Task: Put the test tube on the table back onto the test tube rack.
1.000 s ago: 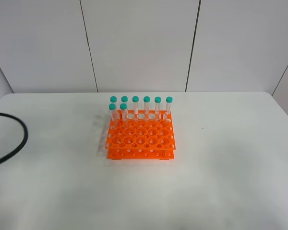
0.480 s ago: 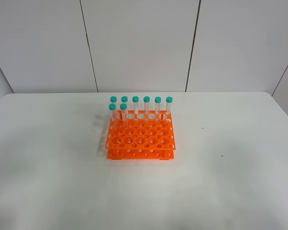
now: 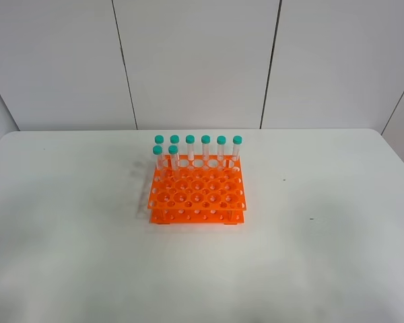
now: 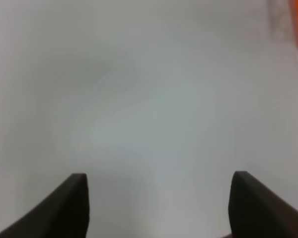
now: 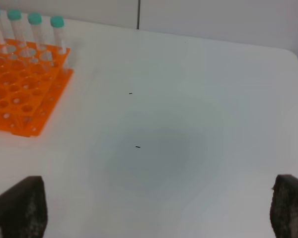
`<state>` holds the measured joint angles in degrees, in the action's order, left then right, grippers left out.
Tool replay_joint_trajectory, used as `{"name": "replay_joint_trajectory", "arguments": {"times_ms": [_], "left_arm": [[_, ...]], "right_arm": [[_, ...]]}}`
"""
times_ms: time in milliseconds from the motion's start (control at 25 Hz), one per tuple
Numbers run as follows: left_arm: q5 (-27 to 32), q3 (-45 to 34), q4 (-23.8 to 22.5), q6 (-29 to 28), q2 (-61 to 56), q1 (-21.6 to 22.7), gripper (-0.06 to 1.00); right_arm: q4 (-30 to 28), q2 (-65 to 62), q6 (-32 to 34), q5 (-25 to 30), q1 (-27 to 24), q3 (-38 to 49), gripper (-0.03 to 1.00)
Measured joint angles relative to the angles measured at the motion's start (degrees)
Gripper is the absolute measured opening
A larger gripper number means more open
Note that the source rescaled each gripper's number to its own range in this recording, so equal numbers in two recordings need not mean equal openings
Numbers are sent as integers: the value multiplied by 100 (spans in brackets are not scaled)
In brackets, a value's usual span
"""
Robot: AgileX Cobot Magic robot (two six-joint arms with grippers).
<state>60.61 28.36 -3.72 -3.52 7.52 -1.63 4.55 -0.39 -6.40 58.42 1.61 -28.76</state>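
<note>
**Both grippers wide open and empty; every visible tube stands in the rack**

The table (image 3: 67, 256) is a broad white surface with rounded corners, and neither arm shows in the high view. The test tube rack (image 3: 198, 196), bright orange with a grid of round holes, sits near the table's middle. From the right gripper (image 5: 154, 208) the rack lies well off to one side, apart from the dark fingertips (image 5: 20, 206); this gripper's jaws stand spread to the edges of its wrist view with only bare tabletop between them. The left gripper (image 4: 159, 203) hangs over plain table too, jaws far apart and holding nothing, with just a blurred orange sliver of the rack at the far corner of its view.

Eight teal-capped tubes stand upright in the rack: six along the back row and two test tubes (image 3: 174, 160) a row forward at the left end. No tube can be seen lying on the table.
</note>
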Motion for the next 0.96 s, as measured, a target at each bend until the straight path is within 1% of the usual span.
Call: {"name": "replay_joint_trajectory", "arguments": {"times_ms": [200, 960], "left_arm": [[0, 0, 0, -5, -734, 0, 89], [0, 0, 0, -12, -764, 0, 89]], "right_arm": [[0, 0, 0, 0, 0, 0, 100], [0, 0, 0, 0, 0, 0, 100]]}}
